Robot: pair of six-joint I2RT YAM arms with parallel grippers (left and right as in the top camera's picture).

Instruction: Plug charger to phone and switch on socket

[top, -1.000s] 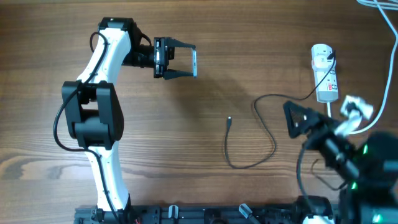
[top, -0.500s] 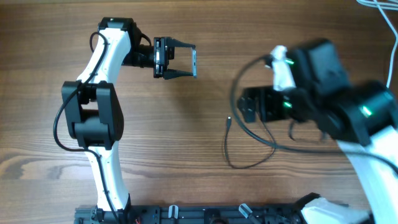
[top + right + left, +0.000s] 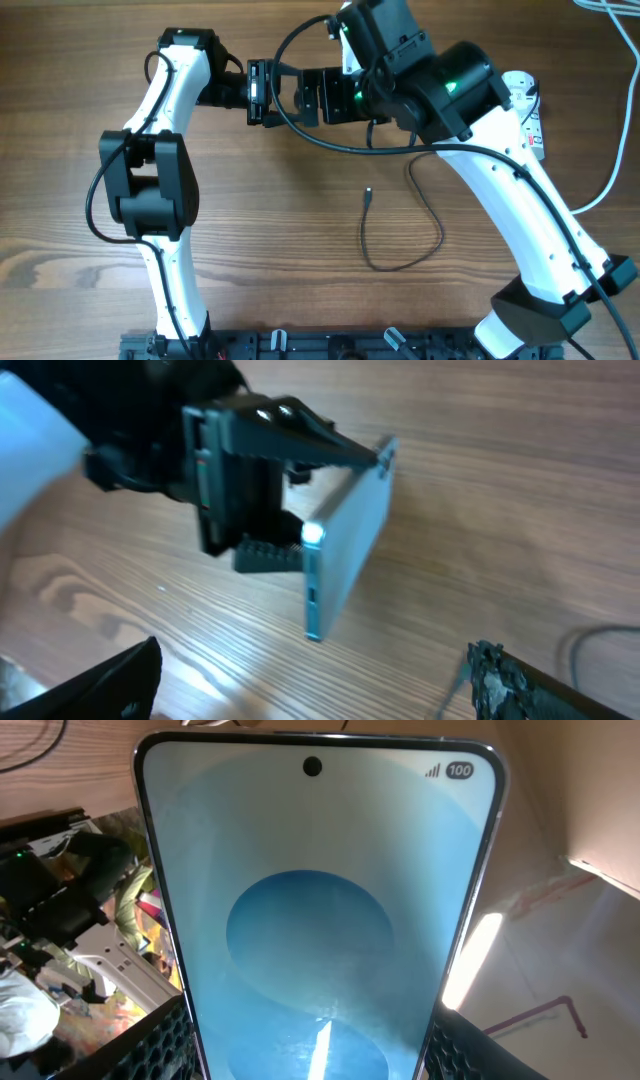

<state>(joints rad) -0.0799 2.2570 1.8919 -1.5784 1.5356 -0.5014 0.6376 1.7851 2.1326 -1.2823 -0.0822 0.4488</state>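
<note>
**Phone in left claw, charger loose on table, right claw open beside phone**

1. Phone. I find the phone clamped in the left claw, one finger on each long side. In the left wrist view its lit blue screen fills most of the picture, and a battery mark reading 100 sits at the top corner. In the right wrist view I see it edge-on, above the table. Its lower corner is clear of the wood.

2. Right claw. The right claw stands wide apart and grips nothing. It faces the phone at close range. From overhead, the right arm reaches across to the far left of its side, and its wrist is to the right of the phone.

3. Charger. The charger lies slack on the table in a loop near the centre, well apart from the phone. Its connector tip rests on bare wood, touched by neither claw.

4. Socket. The socket lies at the far right of the table, partly hidden under the right arm. I cannot read the position of its switch.
</note>
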